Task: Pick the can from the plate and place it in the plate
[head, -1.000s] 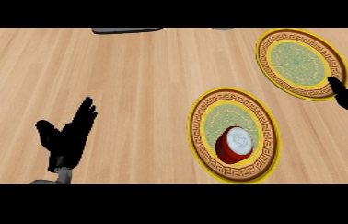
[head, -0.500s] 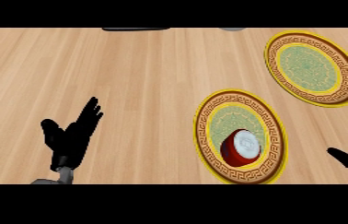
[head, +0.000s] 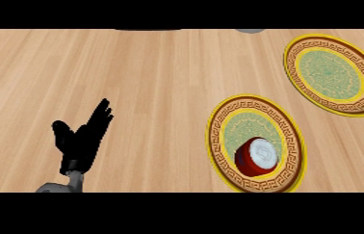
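A red can (head: 257, 156) with a white top stands upright on the near plate (head: 232, 121), a yellow-rimmed plate with a green centre and brown patterned band. A second plate (head: 310, 79) of the same design sits at the far right, holding nothing. My left hand (head: 80, 140) rests open at the lower left with its fingers up, well away from both plates. My right hand shows nowhere in the head view.
The counter (head: 156, 84) is light wood. A dark object (head: 149, 30) and a grey one (head: 249, 30) peek in at the far edge.
My right hand has left the view; it was at the right edge before. Both plates and the can now appear further right in the view. The left hand stays as it was.
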Controlling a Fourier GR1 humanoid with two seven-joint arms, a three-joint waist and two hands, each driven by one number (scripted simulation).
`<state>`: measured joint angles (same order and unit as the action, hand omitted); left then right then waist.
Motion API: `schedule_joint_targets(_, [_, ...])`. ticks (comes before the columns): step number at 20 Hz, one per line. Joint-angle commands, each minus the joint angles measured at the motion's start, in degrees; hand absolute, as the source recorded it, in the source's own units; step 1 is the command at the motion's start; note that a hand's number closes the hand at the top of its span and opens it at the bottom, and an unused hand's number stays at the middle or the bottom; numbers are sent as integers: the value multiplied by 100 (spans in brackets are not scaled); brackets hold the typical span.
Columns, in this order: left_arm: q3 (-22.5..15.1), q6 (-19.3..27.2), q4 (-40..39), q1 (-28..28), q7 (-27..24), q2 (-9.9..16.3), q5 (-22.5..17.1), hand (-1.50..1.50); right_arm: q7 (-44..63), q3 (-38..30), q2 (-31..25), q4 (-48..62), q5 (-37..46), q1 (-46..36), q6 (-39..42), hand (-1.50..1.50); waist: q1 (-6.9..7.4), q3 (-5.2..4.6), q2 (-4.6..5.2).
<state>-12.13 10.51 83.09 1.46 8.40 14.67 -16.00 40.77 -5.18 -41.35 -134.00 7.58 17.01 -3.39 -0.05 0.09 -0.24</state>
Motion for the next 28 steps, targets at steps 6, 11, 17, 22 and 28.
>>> schedule_joint_targets(6, [149, -332, -196, -212, 78, 20, -139, 0, 2459, 1565, 189, -663, 1135, -1064, 387, -150, 68, -22, 30])
schedule_joint_targets(11, [-84, -76, -324, -68, 81, -281, 213, 0, 2313, 2358, 750, 709, 1803, -1718, 416, -150, 78, -15, 45])
schedule_joint_targets(17, [154, -173, -598, -24, -102, -276, 258, 0, 2238, 2981, 1435, 822, 2148, -1540, 402, -150, -5, -13, 31])
schedule_joint_targets(22, [103, -145, -43, -63, 521, -295, 276, 0, 2394, 3099, 1908, 901, 2577, -1685, 478, -150, 1, -10, 21])
schedule_joint_targets(28, [-1, -31, 60, -320, 337, -401, 510, 0, 2716, 3297, 2146, 1411, 3141, -1897, 743, -150, 17, -11, 19])
